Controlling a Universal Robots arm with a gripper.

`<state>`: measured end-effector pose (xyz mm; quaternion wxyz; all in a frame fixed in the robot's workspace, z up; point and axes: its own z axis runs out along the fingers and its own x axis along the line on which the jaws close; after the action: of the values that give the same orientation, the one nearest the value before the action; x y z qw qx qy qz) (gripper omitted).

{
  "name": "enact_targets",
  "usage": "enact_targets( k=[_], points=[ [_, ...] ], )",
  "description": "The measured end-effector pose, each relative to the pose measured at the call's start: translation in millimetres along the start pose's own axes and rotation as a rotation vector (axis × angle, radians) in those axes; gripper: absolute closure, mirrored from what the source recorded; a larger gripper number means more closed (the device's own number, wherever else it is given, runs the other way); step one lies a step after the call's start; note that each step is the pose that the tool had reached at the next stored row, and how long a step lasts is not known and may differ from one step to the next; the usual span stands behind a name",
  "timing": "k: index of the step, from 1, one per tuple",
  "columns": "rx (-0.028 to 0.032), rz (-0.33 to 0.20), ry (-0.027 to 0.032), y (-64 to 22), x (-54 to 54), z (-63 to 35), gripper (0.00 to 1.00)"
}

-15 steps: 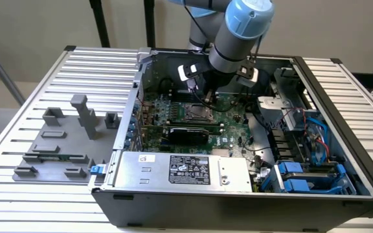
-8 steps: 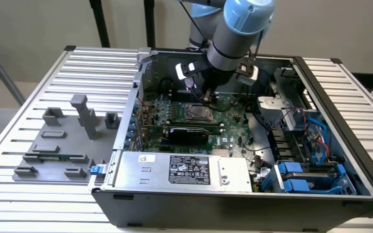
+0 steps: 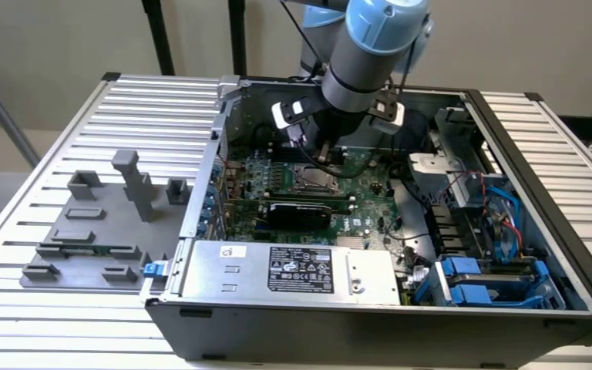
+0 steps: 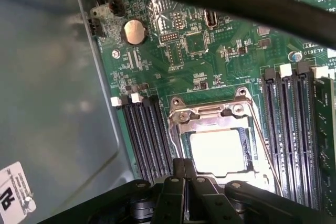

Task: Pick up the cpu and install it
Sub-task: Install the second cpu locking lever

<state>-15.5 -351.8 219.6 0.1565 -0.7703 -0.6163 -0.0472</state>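
The gripper (image 4: 185,174) hangs inside an open computer case (image 3: 543,231) on a slatted table (image 3: 90,123), its fingers (image 4: 176,174) pressed together, holding nothing. Just beside them, the cpu (image 4: 218,151) lies flat in the motherboard socket (image 4: 210,114), its near edge in view beside the fingers. In the exterior view the arm leaves the socket in view.
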Motion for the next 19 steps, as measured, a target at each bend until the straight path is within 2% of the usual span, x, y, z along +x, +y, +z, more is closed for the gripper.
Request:
enact_targets(
  k=[10, 19],
  points=[
    [-0.0108, -0.005, 0.0016, -16.5, -13.7, -8.3, 0.89],
    [-0.0109, -0.005, 0.0016, -16.4, -32.1, -40.2, 0.89]
  ],
)
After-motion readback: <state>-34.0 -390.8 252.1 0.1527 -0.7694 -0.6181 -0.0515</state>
